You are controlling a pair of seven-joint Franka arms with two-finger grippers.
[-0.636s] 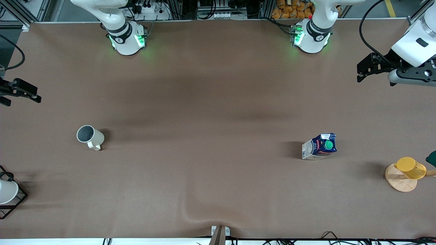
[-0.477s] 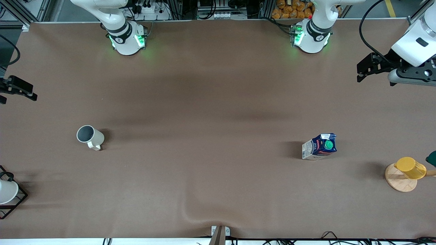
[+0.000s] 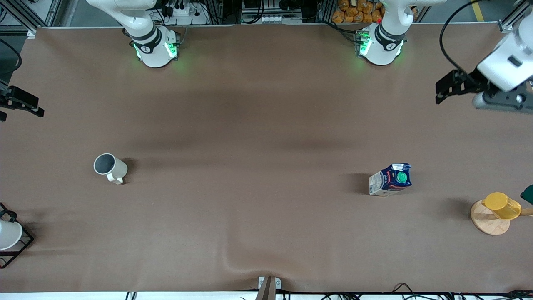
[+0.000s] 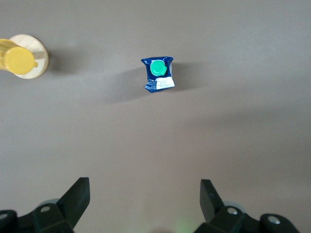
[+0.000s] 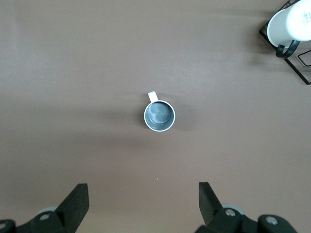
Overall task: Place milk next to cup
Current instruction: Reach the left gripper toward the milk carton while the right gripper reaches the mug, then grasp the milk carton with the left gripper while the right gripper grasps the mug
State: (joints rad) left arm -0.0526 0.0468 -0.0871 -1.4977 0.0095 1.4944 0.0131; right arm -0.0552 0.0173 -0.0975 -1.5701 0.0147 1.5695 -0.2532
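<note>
Looking down the front view, I read the milk (image 3: 390, 179) at about 7 o'clock from the left pincer (image 3: 438, 89). That pincer hangs over bare tabletop (image 3: 266, 125) toward the left arm's end, its 2 fingers spread wide with nothing between them. The carton stands upright on the tabletop with its green cap on top, so its long axis runs straight up and I judge a grasp would close on its sides.

The cup (image 3: 109, 167) sits at 9 o'clock from the milk in that same view, well apart from it and toward the right arm's end. The right pincer (image 3: 21, 116) is over the tabletop's edge at that end, also wide and empty, and that arm waits. The left arm is clearly the nearer of the 2 to the carton, so I would expect it to make the pick. The task looks unstarted.

The left wrist view shows the milk (image 4: 158, 74) from above, well ahead of the open left pincer (image 4: 143, 187), with a yellow cup (image 4: 17, 58) on its wooden mug stand off to one side. The right wrist view also shows the cup's (image 5: 159, 115) grey inside and the way its small handle points, plus a white cup in a black wire frame (image 5: 291, 22).
</note>
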